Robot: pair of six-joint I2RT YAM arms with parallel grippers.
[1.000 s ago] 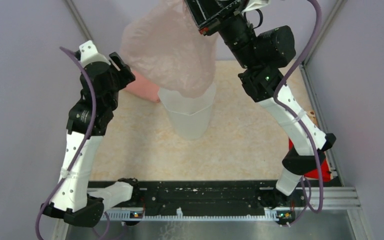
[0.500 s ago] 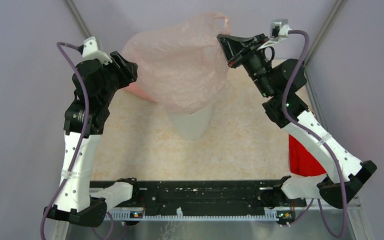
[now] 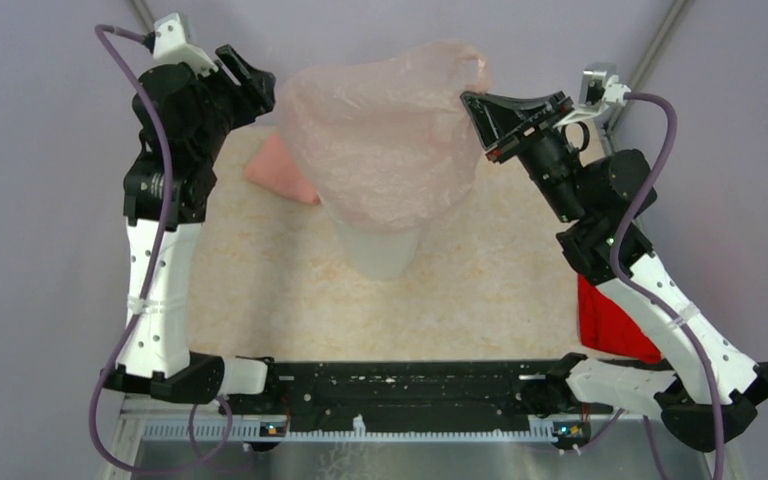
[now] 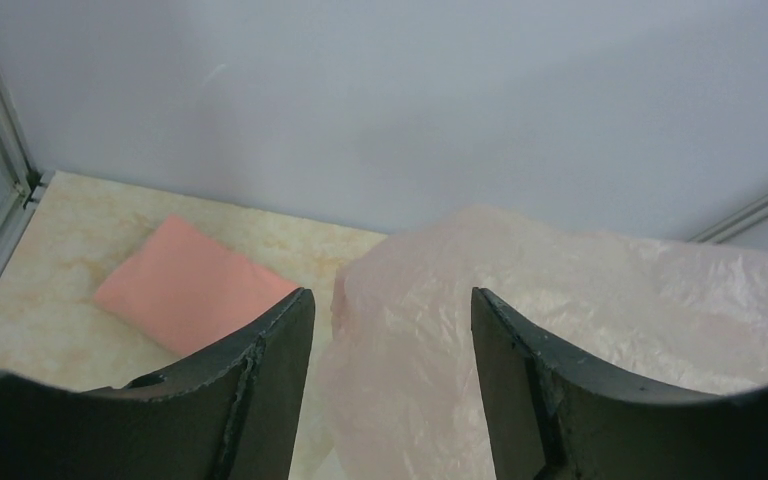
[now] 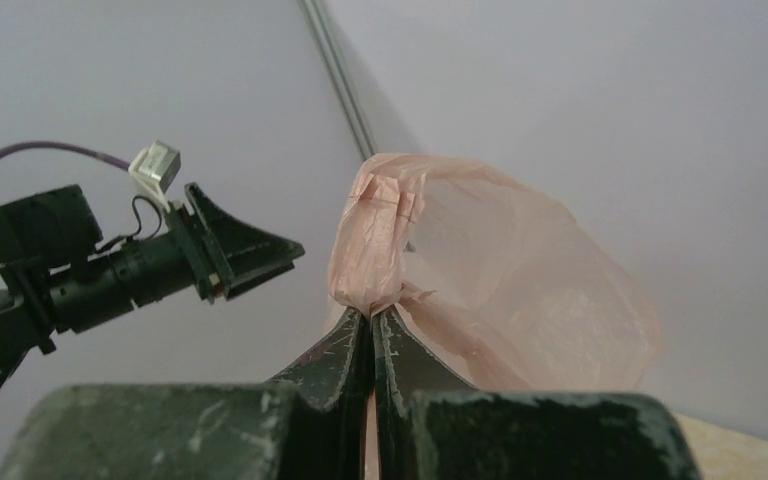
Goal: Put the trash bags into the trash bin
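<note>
The pale pink film trash bag (image 3: 380, 140) hangs ballooned above the white trash bin (image 3: 378, 250), hiding the bin's rim. My right gripper (image 3: 472, 100) is shut on the bag's right upper edge, where bunched film (image 5: 370, 290) sticks out past the closed fingertips. My left gripper (image 3: 250, 72) is open to the left of the bag, raised near the back wall. In the left wrist view the bag (image 4: 520, 340) lies beyond the spread fingers (image 4: 270, 370), with its left edge in line with the gap; contact cannot be told.
A folded salmon-pink cloth (image 3: 282, 172) lies on the table left of the bin, also in the left wrist view (image 4: 190, 295). A red packet (image 3: 612, 322) lies at the right edge behind my right arm. Enclosure walls and corner posts stand close around.
My right gripper has swung out to the right and down with the bag, spreading it wider over the bin. My left gripper has risen and moved toward the back.
</note>
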